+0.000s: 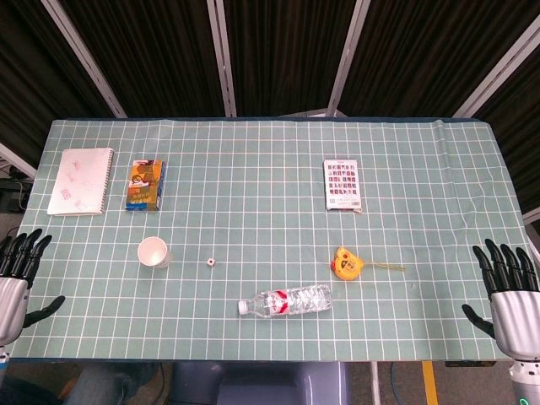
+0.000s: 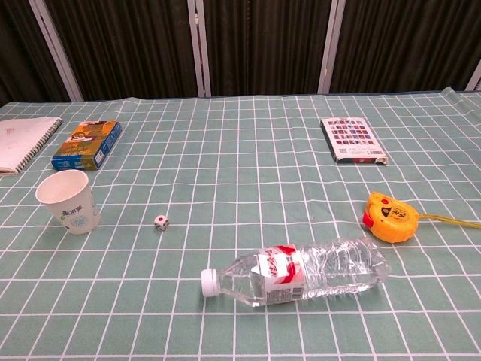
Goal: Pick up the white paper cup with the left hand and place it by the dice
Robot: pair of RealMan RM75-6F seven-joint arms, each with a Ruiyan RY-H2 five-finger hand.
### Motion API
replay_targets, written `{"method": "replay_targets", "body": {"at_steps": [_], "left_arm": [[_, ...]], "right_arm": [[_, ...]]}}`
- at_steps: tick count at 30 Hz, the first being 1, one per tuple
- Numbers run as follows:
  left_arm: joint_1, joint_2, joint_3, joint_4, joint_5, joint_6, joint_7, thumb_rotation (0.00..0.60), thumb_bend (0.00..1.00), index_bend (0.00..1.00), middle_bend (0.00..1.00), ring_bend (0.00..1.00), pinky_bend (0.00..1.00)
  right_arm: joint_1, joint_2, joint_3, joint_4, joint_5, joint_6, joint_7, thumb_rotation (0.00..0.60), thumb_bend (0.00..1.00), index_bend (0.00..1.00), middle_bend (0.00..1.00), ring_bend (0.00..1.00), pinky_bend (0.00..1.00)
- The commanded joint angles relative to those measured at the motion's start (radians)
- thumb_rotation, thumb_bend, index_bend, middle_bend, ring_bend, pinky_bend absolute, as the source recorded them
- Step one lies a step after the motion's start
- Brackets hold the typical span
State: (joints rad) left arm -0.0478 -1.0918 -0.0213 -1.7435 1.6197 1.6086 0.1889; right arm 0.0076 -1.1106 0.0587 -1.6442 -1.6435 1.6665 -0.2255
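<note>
The white paper cup [image 1: 154,252] [image 2: 69,201] stands upright on the green grid mat, left of centre. A small white dice [image 1: 211,262] [image 2: 161,222] lies a short way to its right, apart from it. My left hand [image 1: 17,274] hovers at the table's left edge, fingers spread and holding nothing, well left of the cup. At the right edge my right hand [image 1: 510,295] is likewise spread and empty. Neither hand shows in the chest view.
A plastic water bottle [image 1: 285,301] [image 2: 301,272] lies on its side near the front. A yellow tape measure [image 1: 345,263] [image 2: 391,218], a card box [image 1: 342,184] [image 2: 352,139], a snack box [image 1: 146,185] [image 2: 87,145] and a notebook [image 1: 81,180] [image 2: 22,143] sit around.
</note>
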Motion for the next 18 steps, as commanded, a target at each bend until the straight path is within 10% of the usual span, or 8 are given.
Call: {"method": "replay_targets", "body": {"at_steps": [1, 12, 18], "left_arm": [[0.0, -0.002, -0.001, 0.002, 0.001, 0.001, 0.0, 0.6, 0.0, 0.0, 0.0, 0.0, 0.0], [-0.051, -0.062, -0.006, 0.097, 0.061, -0.043, 0.054, 0.6, 0.0, 0.0, 0.0, 0.0, 0.0], [-0.196, -0.188, -0.022, 0.248, 0.154, -0.229, 0.31, 0.6, 0.0, 0.0, 0.0, 0.0, 0.0]], "right_arm": [[0.001, 0.0, 0.0, -0.001, 0.002, -0.003, 0.001, 0.6, 0.0, 0.0, 0.0, 0.0, 0.0], [0.007, 0.012, 0.004, -0.027, 0.002, -0.014, 0.028, 0.6, 0.0, 0.0, 0.0, 0.0, 0.0], [0.019, 0.014, 0.017, -0.027, 0.039, -0.045, 0.039, 0.6, 0.0, 0.0, 0.0, 0.0, 0.0]]}}
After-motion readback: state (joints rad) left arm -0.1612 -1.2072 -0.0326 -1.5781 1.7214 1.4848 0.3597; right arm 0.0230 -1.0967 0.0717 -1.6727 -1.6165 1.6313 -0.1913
